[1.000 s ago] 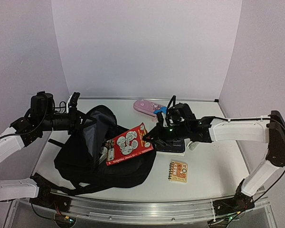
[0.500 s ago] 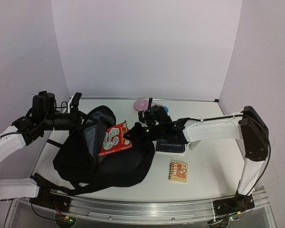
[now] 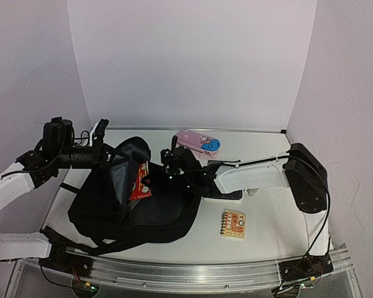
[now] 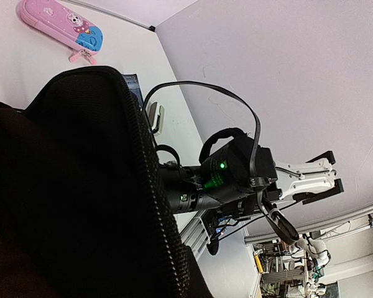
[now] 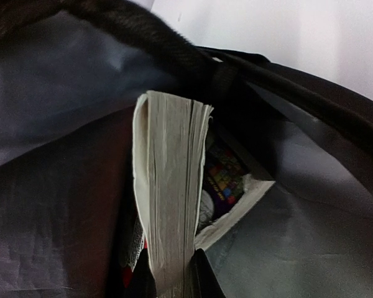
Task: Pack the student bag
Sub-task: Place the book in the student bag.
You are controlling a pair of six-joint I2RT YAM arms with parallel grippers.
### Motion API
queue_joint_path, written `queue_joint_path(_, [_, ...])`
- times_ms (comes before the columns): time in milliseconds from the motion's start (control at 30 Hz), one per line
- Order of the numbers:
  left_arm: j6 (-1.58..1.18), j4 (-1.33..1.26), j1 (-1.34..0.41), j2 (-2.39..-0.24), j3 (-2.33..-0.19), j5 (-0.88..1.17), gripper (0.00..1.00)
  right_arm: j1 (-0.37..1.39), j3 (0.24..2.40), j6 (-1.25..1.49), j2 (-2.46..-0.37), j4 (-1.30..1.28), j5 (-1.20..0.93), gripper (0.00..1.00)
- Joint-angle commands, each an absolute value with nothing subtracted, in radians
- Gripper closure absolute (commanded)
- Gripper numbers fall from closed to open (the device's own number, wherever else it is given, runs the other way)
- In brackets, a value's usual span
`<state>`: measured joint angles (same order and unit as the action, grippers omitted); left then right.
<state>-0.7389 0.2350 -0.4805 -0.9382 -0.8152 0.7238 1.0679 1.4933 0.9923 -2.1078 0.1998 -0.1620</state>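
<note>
My right tool, gripping the red book, has swung left from mid-frame into the bag my left tool pinches open; release looks next.

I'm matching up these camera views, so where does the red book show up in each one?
Top external: red book left of centre, partly inside the student bag opening, held by the right pincer.
Left wrist: not in it.
Right wrist: centre, edge-on, its page block facing the camera.
Shared landmark: the student bag, visible in all three.
</note>
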Motion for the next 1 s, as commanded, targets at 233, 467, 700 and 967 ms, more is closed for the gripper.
queue_joint_path(233, [-0.719, 0.159, -0.476, -0.921, -0.890, 0.726, 1.00, 1.074, 1.328, 1.099, -1.898, 0.660, -0.331, 1.00])
queue_joint_path(467, [-0.723, 0.160, -0.476, -0.925, -0.888, 0.700, 1.00, 1.074, 1.196, 1.139, -1.910, 0.728, -0.297, 1.00])
queue_joint_path(700, [-0.717, 0.178, -0.476, -0.921, -0.890, 0.685, 1.00, 1.074, 1.153, 1.126, -2.003, 0.490, -0.217, 1.00])
queue_joint_path(967, [-0.711, 0.187, -0.476, -0.931, -0.888, 0.701, 1.00, 1.074, 1.265, 1.079, -2.049, 0.348, -0.154, 1.00])
